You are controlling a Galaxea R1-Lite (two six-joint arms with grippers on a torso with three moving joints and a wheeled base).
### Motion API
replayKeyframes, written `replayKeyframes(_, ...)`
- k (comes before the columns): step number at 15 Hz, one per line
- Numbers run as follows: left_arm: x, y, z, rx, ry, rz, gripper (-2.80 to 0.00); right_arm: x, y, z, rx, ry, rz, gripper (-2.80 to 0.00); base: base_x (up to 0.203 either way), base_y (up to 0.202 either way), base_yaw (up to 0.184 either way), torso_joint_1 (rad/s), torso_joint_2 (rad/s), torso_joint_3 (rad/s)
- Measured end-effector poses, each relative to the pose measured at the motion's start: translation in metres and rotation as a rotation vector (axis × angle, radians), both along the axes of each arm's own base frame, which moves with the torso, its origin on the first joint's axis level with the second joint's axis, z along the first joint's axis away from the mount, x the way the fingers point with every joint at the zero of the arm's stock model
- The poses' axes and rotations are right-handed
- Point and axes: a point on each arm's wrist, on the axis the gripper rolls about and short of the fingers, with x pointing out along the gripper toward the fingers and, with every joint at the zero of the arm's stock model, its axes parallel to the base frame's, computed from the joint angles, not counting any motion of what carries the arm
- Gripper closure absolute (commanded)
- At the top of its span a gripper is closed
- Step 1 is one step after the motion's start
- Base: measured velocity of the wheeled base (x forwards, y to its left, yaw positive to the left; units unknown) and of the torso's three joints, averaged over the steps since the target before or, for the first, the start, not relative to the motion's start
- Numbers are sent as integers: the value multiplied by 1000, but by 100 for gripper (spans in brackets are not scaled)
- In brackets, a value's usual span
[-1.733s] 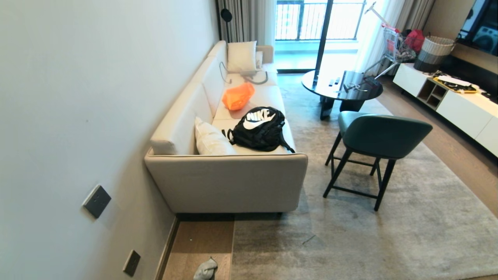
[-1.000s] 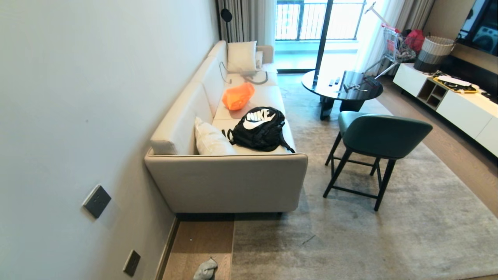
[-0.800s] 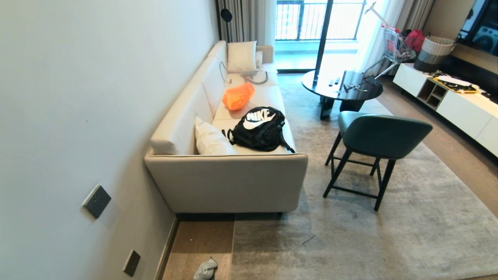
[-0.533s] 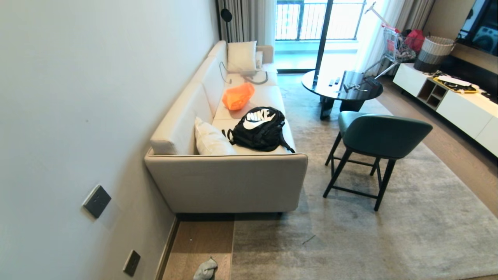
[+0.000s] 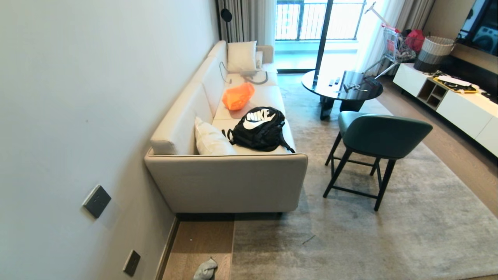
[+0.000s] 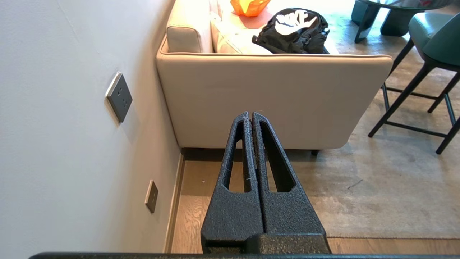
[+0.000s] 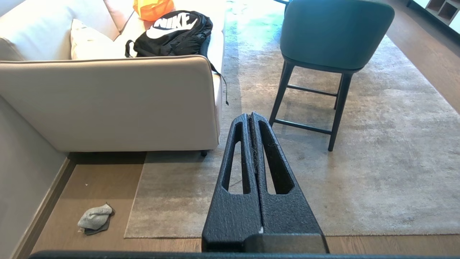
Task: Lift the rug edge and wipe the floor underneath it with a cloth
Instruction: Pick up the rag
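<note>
Both grippers, left [image 6: 251, 115] and right [image 7: 250, 115], hang with jaws closed and empty above the rug edge [image 7: 134, 196].

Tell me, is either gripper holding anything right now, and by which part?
Nothing is held. The left gripper and right gripper are both shut on nothing. The cloth lies bunched on the floor beside the rug edge.

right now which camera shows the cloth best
The right wrist view: the cloth lies whole on the floor, beside the rug edge. The head view crops it at the frame's bottom. The left wrist view does not show it.
</note>
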Motion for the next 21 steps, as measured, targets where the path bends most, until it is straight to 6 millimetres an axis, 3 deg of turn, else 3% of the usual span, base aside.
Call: replayKeyframes(21,0,0,0,0,0,0,0,0,0,0,2,0,0,0,0,0,0,-11,23,14)
